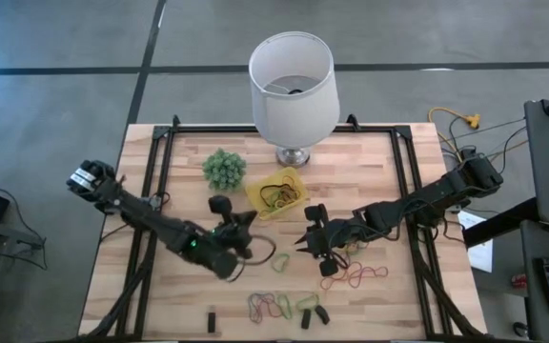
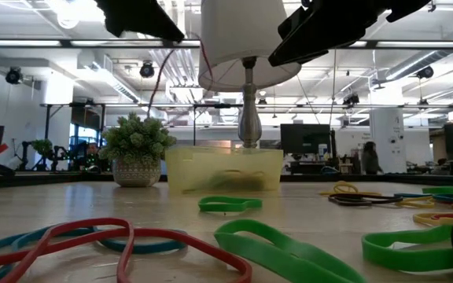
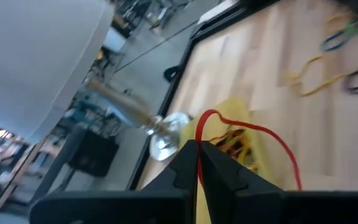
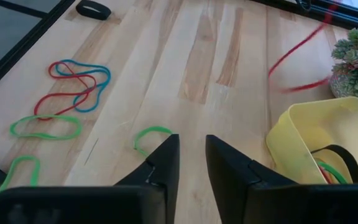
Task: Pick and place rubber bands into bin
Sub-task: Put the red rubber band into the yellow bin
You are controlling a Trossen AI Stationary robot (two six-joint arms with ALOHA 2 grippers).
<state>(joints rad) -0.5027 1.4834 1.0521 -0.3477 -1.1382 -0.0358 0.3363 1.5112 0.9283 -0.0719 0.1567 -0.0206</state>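
The left gripper (image 3: pixel 197 163) is clenched on a red rubber band (image 3: pixel 263 134), hanging just beside the yellow bin (image 1: pixel 276 193) on the bench (image 1: pixel 370 162). The right gripper (image 4: pixel 191 158) hovers nearby, fingers slightly parted and empty, over loose bands (image 1: pixel 273 305).

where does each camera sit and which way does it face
High: above the table, looking straight down; both arms show, bin between them.
Low: at tabletop height, looking level past bands to the bin and lamp; arms show dark along the top.
Left wrist: on the left arm, looking past the left gripper, shut on a red band, toward the bin.
Right wrist: on the right arm, looking past the right gripper, jaws apart, at the tabletop.
All four views share the bin.
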